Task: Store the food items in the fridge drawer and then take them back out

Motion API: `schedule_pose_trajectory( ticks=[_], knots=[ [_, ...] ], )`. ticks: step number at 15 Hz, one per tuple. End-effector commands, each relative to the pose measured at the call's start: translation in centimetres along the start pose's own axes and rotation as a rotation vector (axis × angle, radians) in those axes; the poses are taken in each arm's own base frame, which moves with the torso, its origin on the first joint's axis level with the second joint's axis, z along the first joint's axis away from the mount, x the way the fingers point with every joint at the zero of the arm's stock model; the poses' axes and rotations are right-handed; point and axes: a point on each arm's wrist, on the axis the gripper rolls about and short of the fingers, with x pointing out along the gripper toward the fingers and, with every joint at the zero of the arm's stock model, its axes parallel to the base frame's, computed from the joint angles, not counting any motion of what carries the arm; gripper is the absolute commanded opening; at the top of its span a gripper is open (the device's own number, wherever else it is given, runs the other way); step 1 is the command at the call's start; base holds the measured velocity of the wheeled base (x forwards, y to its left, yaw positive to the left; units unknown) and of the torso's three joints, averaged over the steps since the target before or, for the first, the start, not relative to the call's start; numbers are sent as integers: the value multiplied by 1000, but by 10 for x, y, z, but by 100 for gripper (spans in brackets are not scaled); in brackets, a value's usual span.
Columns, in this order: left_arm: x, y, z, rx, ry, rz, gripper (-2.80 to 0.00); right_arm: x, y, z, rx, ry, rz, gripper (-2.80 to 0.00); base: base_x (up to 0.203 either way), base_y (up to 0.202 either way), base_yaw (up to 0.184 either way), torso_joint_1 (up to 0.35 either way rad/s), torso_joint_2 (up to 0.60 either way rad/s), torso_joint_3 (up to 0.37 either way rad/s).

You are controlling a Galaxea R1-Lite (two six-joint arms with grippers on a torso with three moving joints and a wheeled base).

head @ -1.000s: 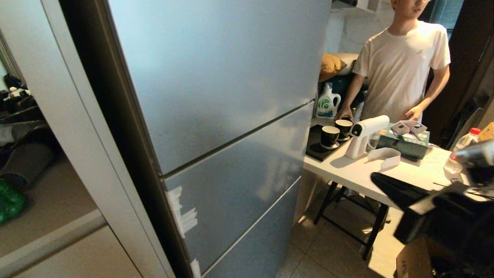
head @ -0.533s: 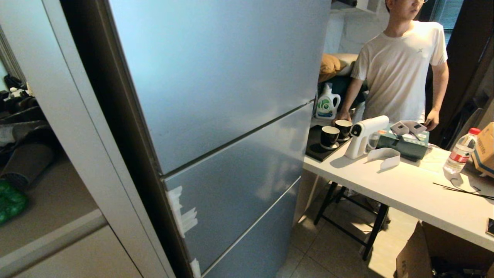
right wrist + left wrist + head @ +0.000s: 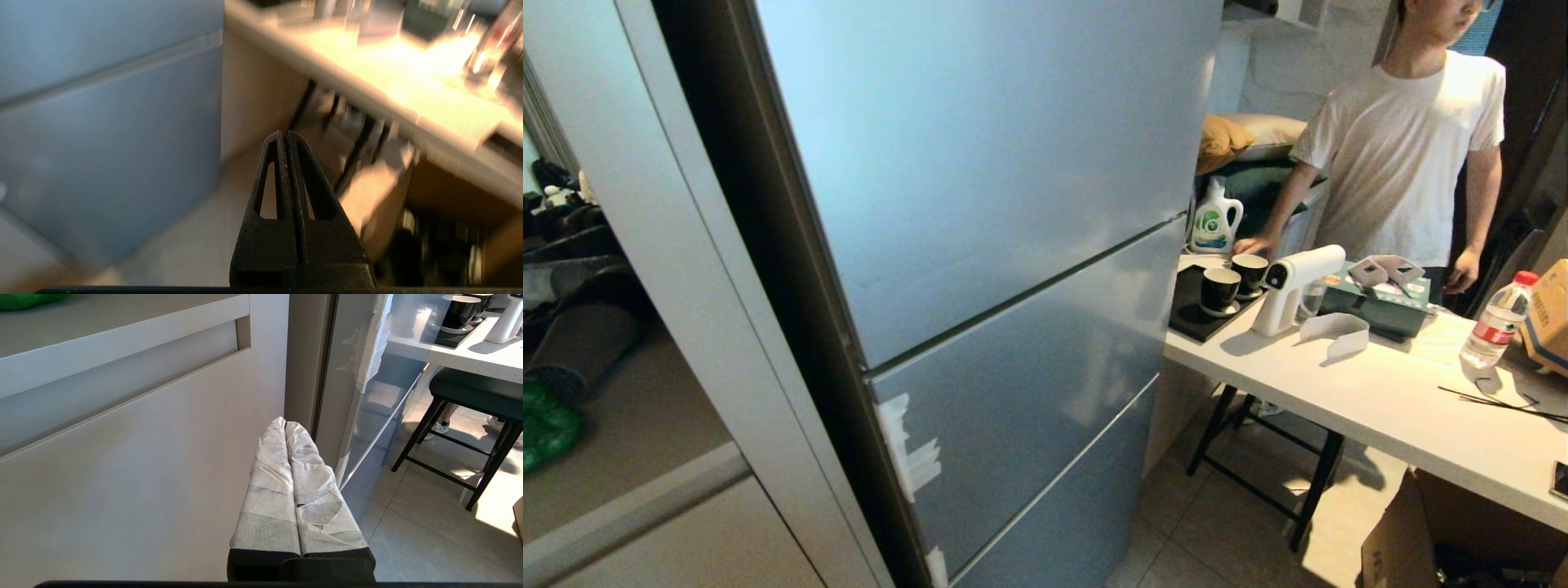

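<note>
The silver-blue fridge point(image 3: 980, 163) fills the middle of the head view with all its fronts closed, so the fridge drawer is hidden. Of the food items, only a glossy green lump point(image 3: 543, 425) shows, lying on the cabinet ledge at the far left; a sliver of that green lump point(image 3: 28, 298) also shows in the left wrist view. My left gripper point(image 3: 284, 422), wrapped in white tape, is shut and empty, low before the beige cabinet front point(image 3: 122, 477). My right gripper point(image 3: 282, 134), black, is shut and empty, hanging over the floor beside the fridge. Neither arm is in the head view.
A person in a white T-shirt point(image 3: 1413, 155) stands behind a white table point(image 3: 1380, 400) that carries black cups point(image 3: 1221, 287), a white spray gun point(image 3: 1290, 282), a teal box point(image 3: 1380, 298) and a water bottle point(image 3: 1494, 322). A cardboard box point(image 3: 1413, 531) sits on the floor under the table.
My right arm, at the lower right of the head view a second ago, has dropped out of it. The person has stepped to the right. The fridge stays closed.
</note>
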Motion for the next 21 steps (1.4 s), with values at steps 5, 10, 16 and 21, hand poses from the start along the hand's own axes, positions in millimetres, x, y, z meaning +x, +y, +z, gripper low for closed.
schedule_pose_trajectory(
  ticks=[5, 10, 16, 21],
  knots=[
    [1, 0, -3, 0, 12, 0, -280, -6, 1, -6, -8, -75, 0, -280, 0, 0, 0, 0, 0, 0],
    [1, 0, -3, 0, 12, 0, -280, -6, 1, -6, -4, -76, -1, -280, 0, 0, 0, 0, 0, 0],
    [1, 0, -3, 0, 12, 0, -280, -6, 1, -6, -4, -75, 1, -280, 0, 0, 0, 0, 0, 0],
    [1, 0, -3, -1, 12, 0, -280, -6, 1, -6, 16, -74, 0, -280, 0, 0, 0, 0, 0, 0]
  ],
)
